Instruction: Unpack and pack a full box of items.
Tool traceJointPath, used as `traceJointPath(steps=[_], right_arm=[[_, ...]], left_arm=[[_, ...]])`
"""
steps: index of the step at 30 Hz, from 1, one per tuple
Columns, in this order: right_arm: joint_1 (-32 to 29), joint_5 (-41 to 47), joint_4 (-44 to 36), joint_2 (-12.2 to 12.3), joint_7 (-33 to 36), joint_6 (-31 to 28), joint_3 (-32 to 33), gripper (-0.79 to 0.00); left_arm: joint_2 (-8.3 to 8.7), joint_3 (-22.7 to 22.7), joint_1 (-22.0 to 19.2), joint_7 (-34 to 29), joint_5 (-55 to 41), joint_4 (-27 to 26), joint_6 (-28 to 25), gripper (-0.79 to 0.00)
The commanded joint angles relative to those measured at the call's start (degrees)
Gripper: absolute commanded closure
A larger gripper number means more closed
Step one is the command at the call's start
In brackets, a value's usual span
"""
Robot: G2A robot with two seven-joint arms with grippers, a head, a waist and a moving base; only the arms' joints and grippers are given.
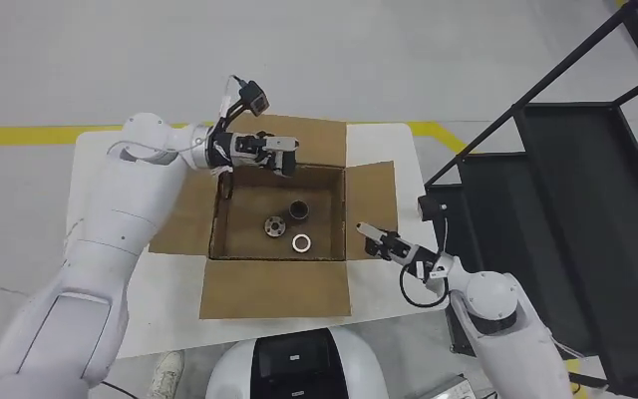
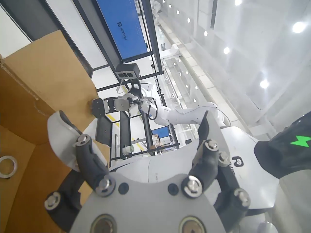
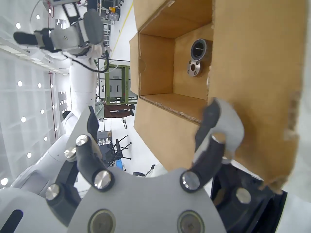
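- Status: the box sits open on the tabletop, flaps out flat, w/ three metal bits on its floor: a ring, a flange and a dark cylinder. So the unpack isn't finished, by our read.
- Our left pincer hangs over the far edge of the box, spread wide, nothing in it.
- Our right pincer is just outside the right wall, also spread and empty. One finger is right up against the right flap. Touching or not, we can't tell.
- Risk #1 imo: that finger snags the flap on the way in and drags or tips the whole box. Cardboard's light and nothing pins it down.
- Risk #2: the ring lies flat and thin on the floor, so the pads prob skate over it or dig into the cardboard instead.
- Risk #3: the flange and cylinder sit just beside each other, so going for one could shove the other off toward a wall.
- Risk #4: both arms diving into the same box = a clash, so we'd go one at a time.
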Motion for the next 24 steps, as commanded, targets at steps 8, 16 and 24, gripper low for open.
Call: traceJointPath(steps=[8, 16, 24], right_arm=[[5.9, -1.3, 4.5, -0.2, -0.7, 4.0, -4.5, -0.785], [11.0, -2.7, 9.6, -0.6, -2.9, 8.0, -8.6, -0.785], [13.9, -1.6, 11.9, -0.7, -1.3, 6.8, -11.3, -0.785]], left_arm=[[6.42, -15.7, 15.8, -1.7, 4.1, -19.1, 4.0, -0.785], [8.88, -23.3, 25.6, -1.0, 4.7, -27.9, 7.5, -0.785], [10.28, -29.0, 32.6, 0.0, 1.9, -31.2, 7.8, -0.785]])
